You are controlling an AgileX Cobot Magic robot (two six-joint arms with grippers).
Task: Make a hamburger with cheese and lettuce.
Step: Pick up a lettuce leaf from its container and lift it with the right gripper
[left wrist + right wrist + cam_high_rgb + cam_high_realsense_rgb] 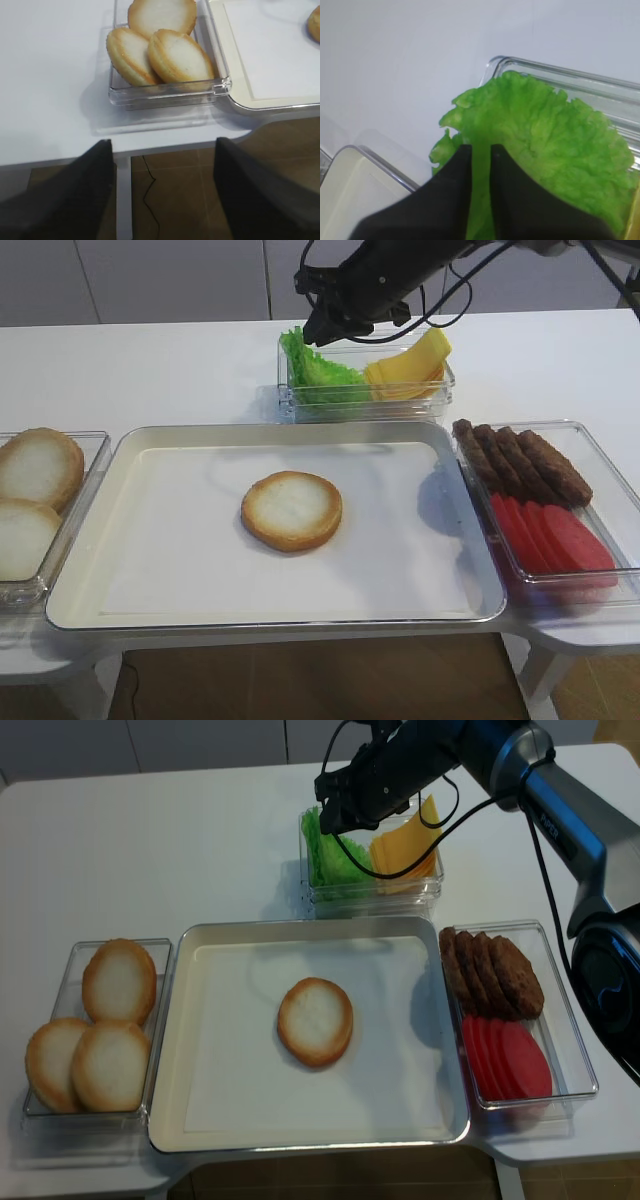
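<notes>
The hamburger bun half lies bare in the middle of the cream tray; it also shows in the realsense view. The green frilly lettuce stands in the left of a clear box behind the tray, with the fanned yellow cheese to its right. My right gripper is at the top of the lettuce. In the right wrist view its jaws stand almost together with green leaf between them. My left gripper is open and empty, off the table's front edge.
A clear box of spare bun halves sits left of the tray. A clear box at the right holds brown patties and red round slices. The right arm and its cables hang over the back of the table.
</notes>
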